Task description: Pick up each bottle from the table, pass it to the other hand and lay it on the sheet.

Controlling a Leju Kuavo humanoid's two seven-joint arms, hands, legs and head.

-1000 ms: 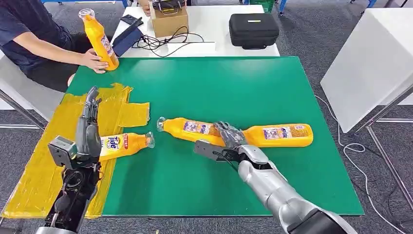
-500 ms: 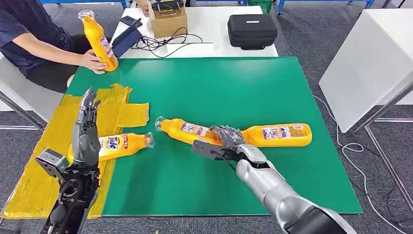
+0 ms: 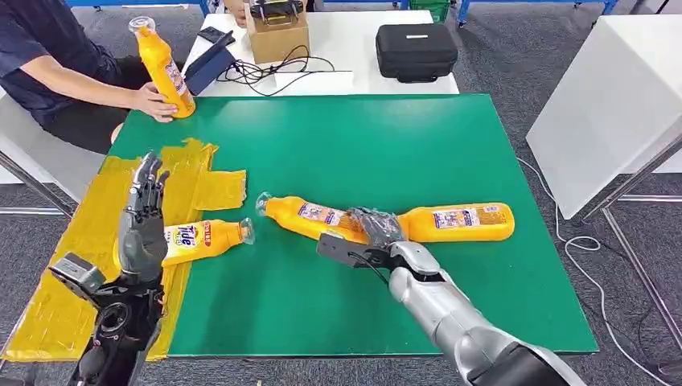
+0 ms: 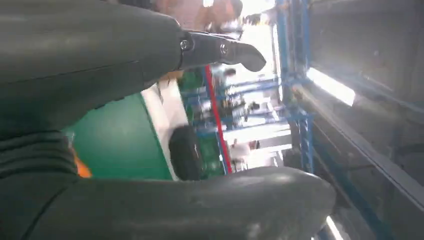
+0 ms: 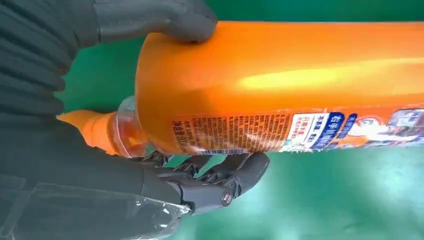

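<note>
My right hand point(image 3: 376, 227) clasped the middle bottle point(image 3: 310, 215), its long axis toward the sheet point(image 3: 88, 217); my left hand point(image 3: 142, 221) waited there, fingers apart.

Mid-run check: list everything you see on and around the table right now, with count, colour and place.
Bottles on mat: two, orange-yellow; one lying toward the right, one lying at centre, base under the right hand.
Bottle on sheet: one, orange-yellow, lying, neck reaching onto the mat.
Bottle held by person: one, orange-yellow, upright, far left corner.
Sheet: one, yellow, left side of the mat.
Mat: one, green, covering the table.
Case: one, black, white table behind.
Cardboard box: one, brown, same table.
Person: one, dark shirt, far left.
Left hand: raised over the sheet, fingers straight.
Right hand: grips the centre bottle's base.
</note>
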